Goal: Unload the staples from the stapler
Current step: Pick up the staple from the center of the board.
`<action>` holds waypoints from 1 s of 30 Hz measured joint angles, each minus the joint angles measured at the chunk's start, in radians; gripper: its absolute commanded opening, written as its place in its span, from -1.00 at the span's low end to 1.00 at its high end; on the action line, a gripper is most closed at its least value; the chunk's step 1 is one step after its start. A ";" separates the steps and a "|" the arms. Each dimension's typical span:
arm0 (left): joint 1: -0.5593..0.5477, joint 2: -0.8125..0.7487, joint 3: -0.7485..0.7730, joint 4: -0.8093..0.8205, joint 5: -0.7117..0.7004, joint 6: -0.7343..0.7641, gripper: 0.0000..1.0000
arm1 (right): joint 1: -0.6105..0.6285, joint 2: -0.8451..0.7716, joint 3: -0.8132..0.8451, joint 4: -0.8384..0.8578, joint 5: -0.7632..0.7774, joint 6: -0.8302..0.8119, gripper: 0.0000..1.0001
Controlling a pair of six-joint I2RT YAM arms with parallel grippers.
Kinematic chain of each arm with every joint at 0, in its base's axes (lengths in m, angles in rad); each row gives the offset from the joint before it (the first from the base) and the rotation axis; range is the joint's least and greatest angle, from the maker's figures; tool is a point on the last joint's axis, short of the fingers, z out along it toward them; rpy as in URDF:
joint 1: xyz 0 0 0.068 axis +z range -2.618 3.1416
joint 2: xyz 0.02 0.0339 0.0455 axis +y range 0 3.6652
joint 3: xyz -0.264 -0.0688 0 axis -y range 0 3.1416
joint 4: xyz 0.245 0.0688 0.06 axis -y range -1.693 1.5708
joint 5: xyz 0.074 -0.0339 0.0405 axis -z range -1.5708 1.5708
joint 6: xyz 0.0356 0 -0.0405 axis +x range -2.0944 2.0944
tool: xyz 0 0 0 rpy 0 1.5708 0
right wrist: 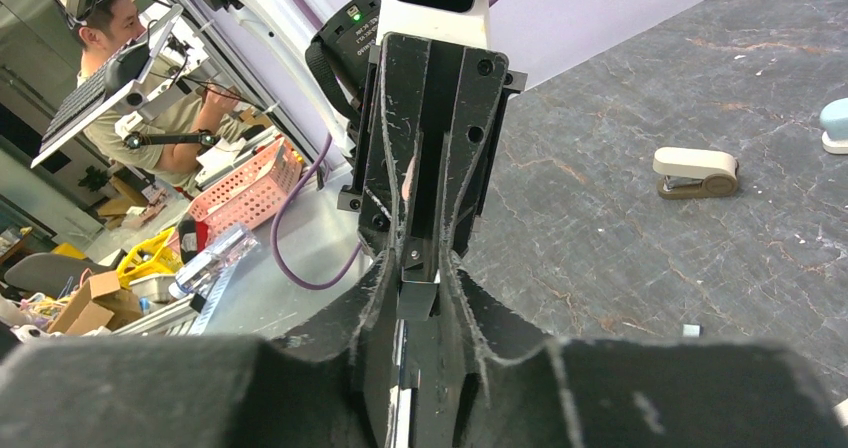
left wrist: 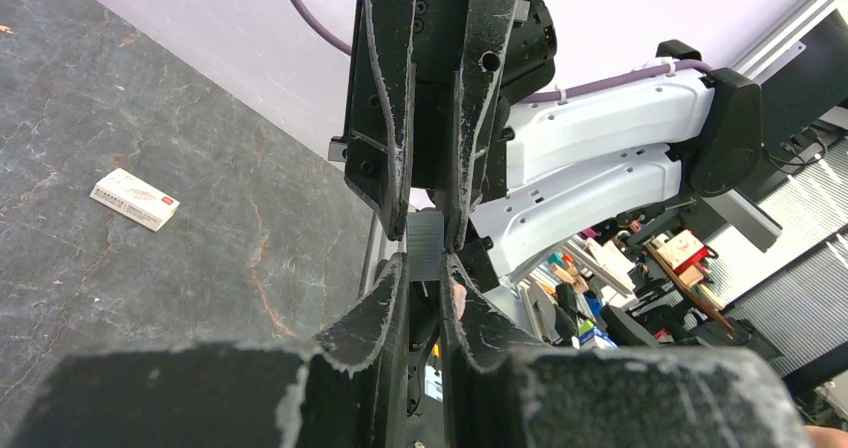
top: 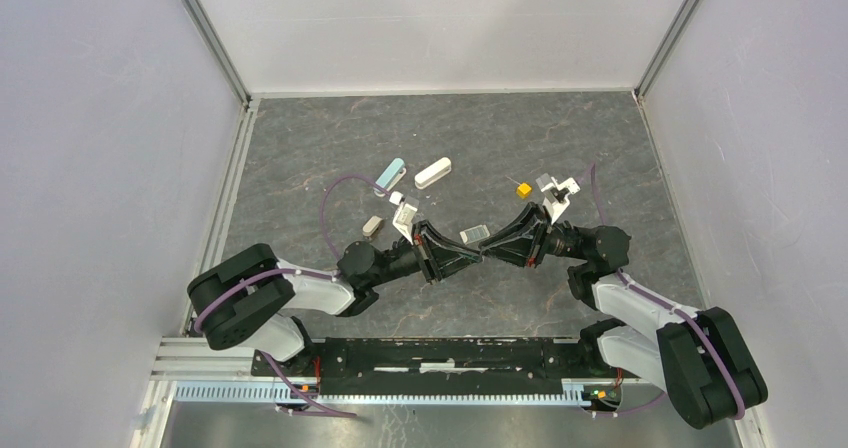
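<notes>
Meeting tip to tip over the middle of the table (top: pixel 300 138), both hands bracket the staples (left wrist: pixel 425 246).

Left hand (left wrist: pixel 425 273) is clamped tight on one end of the short, ribbed silvery-grey strip, holding it clear of the table. The right hand (right wrist: pixel 420 273) faces it head-on, fingers set narrowly on either side of the strip's other end; whether they actually press on it cannot be told. Farther back on the table a teal oblong item (top: pixel 391 174) and a white oblong item (top: pixel 433 173) lie near each other. A small beige stapler (top: pixel 373 225) sits beside the left arm and a tiny yellow piece (top: pixel 523 190) sits near the right arm, all apart from the hands.
</notes>
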 measured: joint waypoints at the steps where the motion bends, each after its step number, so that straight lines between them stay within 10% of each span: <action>1: -0.001 0.000 0.000 0.002 0.000 0.000 -0.86 | 0.000 0.000 0.000 0.000 0.002 0.001 -0.58; 18: -0.001 -0.046 -0.041 -0.040 -0.028 -0.002 -0.02 | 0.000 -0.018 0.004 -0.107 -0.002 -0.109 -0.67; 30: -0.001 -0.765 -0.067 -0.864 -0.305 0.201 -0.01 | 0.004 -0.047 0.166 -0.733 0.119 -0.634 -0.68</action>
